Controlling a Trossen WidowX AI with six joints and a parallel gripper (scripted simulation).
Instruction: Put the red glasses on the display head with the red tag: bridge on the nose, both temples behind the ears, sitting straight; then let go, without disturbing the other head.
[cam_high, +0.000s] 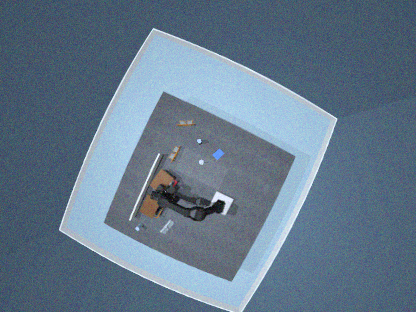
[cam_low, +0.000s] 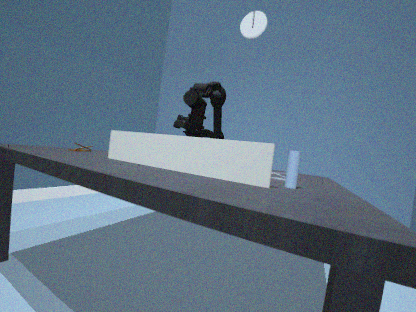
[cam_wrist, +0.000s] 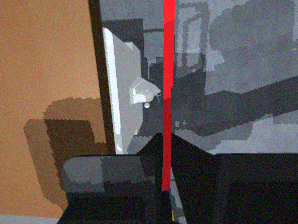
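The red glasses (cam_wrist: 168, 75) show in the wrist view as a long thin red bar running up from between the fingertips. My gripper (cam_wrist: 164, 137) is shut on them. Left of the bar is a pale grey display head (cam_wrist: 127, 75) with a jutting nose. It appears below and behind the bar; I cannot tell whether they touch. No red tag shows on this head, and its ears cannot be made out. In the top view a small red patch (cam_high: 175, 183) shows beside the dark wrist. The other head cannot be made out. In the exterior view a white panel hides the gripper.
An orange-brown board (cam_wrist: 45, 60) (cam_high: 162, 178) stands close left of the head. A long white panel (cam_low: 190, 157) (cam_high: 145, 187) stands behind the boards. A pale cylinder (cam_low: 292, 170) is near its end. Other glasses (cam_high: 186, 123) (cam_low: 82, 147) and a blue square (cam_high: 218, 154) lie farther off.
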